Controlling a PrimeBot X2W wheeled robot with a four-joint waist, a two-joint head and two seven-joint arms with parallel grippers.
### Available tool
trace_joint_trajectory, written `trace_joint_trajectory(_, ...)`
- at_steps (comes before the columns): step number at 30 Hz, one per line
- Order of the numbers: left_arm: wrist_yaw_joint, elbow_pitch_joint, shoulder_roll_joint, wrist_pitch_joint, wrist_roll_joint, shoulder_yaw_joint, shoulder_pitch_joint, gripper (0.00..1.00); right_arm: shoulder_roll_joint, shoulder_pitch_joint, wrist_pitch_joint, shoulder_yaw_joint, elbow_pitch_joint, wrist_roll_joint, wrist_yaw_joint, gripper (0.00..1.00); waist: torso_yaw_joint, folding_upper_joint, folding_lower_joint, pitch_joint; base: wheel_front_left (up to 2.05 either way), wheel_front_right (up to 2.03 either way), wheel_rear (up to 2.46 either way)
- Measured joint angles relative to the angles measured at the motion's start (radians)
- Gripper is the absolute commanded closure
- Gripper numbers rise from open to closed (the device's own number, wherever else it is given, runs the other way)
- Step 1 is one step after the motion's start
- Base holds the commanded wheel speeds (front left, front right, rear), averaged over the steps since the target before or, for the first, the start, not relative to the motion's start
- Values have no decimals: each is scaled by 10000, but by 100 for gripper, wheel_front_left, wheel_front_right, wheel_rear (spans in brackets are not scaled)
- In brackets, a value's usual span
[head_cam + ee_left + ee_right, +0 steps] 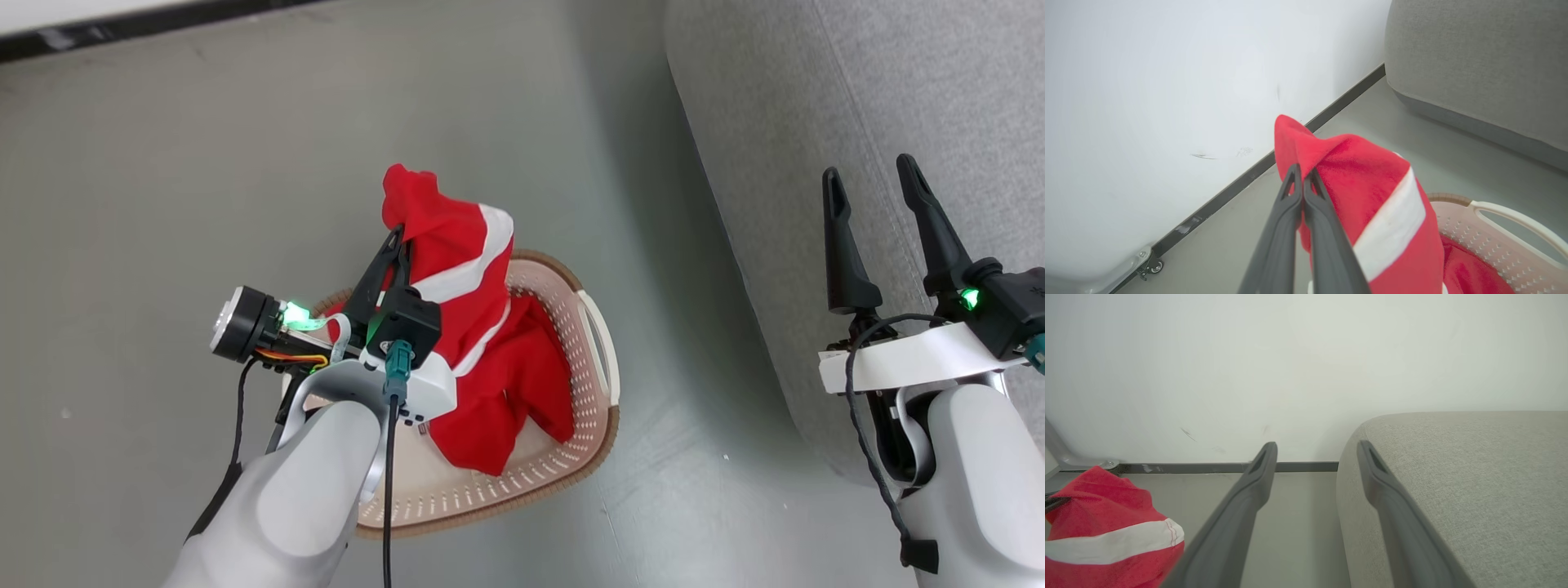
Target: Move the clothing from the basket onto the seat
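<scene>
My left gripper [397, 237] is shut on a fold of the red clothing [457, 253] with white stripe trim, holding it up above the basket [571, 457]. Its lower part still hangs into the basket, where more red fabric [514, 392] lies. In the left wrist view the closed fingers [1302, 192] pinch the raised red clothing [1355, 183], with the basket rim [1494, 208] at lower right. The grey seat [857, 98] fills the right side. My right gripper [873, 184] stands open over the seat's edge, holding nothing. The right wrist view has the red clothing [1106, 531] at lower left and the seat [1474, 477] on the right.
The grey floor [204, 204] spreads to the left and behind the basket. A white wall with a dark baseboard [122, 37] runs along the far side. A metal bracket with a caster [1147, 265] sits at the wall's foot.
</scene>
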Motion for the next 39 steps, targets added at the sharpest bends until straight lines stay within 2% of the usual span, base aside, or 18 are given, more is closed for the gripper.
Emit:
trace_joint_trajectory(8,-8,-646,174,-15,-88,67,0,100,-109,136,-2,36,240,-65,0,0,322,0,0,-859,0,0,0)
trace_joint_trajectory(14,-186,-1187,332,-58,-213,71,4,100,-249,476,-2,44,479,-104,0,0,569,0,0,-1640,0,0,0)
trace_joint_trajectory(22,-616,-1590,439,-58,-353,10,5,100,-297,862,-2,341,704,-50,0,0,793,0,0,-2513,0,0,0)
trace_joint_trajectory(39,-1536,-1977,337,-81,-974,-194,498,100,-399,1704,121,1501,957,988,0,0,1098,0,0,-4170,0,0,0)
